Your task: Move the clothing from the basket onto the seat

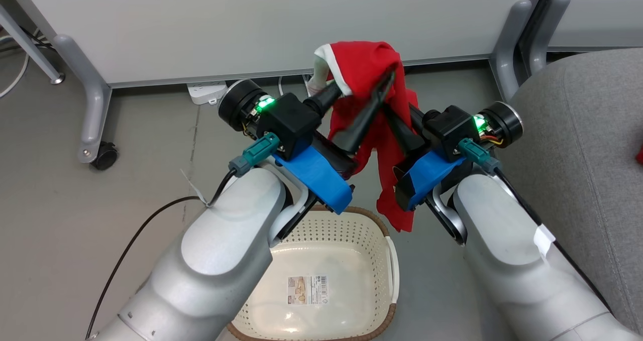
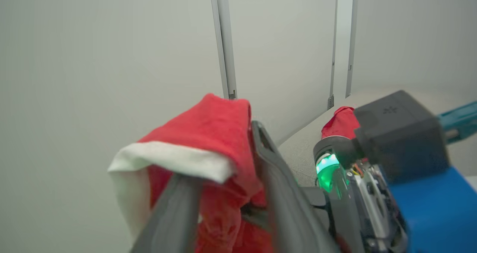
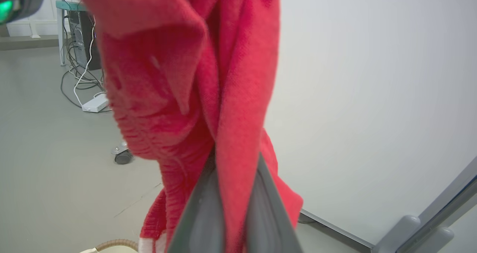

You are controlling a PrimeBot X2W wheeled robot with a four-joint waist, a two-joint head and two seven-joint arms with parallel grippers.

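The grey seat [image 1: 577,145] fills the right side of the head view, and a second red garment [image 2: 341,122] lies on it. A white partition [image 1: 251,24] stands across the back on grey legs, above a grey floor [image 1: 100,220]. The left arm [image 1: 221,250] and right arm [image 1: 502,230] reach forward and meet in the middle, well above the floor.

Below them sits the cream basket [image 1: 341,230] with its brown rim, a paper label [image 1: 307,289] showing on its bottom.

The red garment [image 1: 364,65] with white trim hangs in the air between the two arms. It is up over the far end of the basket and left of the seat, touching neither, with its lower end dangling just above the basket rim.

The right pincer [image 3: 236,171] is pressed together on a fold of the red garment, which runs up from between its fingers. The left pincer [image 1: 369,80] has its fingers spread, with the white-trimmed edge draped over them. From the blurred wrist view it seems the cloth only rests there.

A white power strip [image 1: 206,92] lies by the partition, and a black caster [image 1: 104,155] sits at the left leg.
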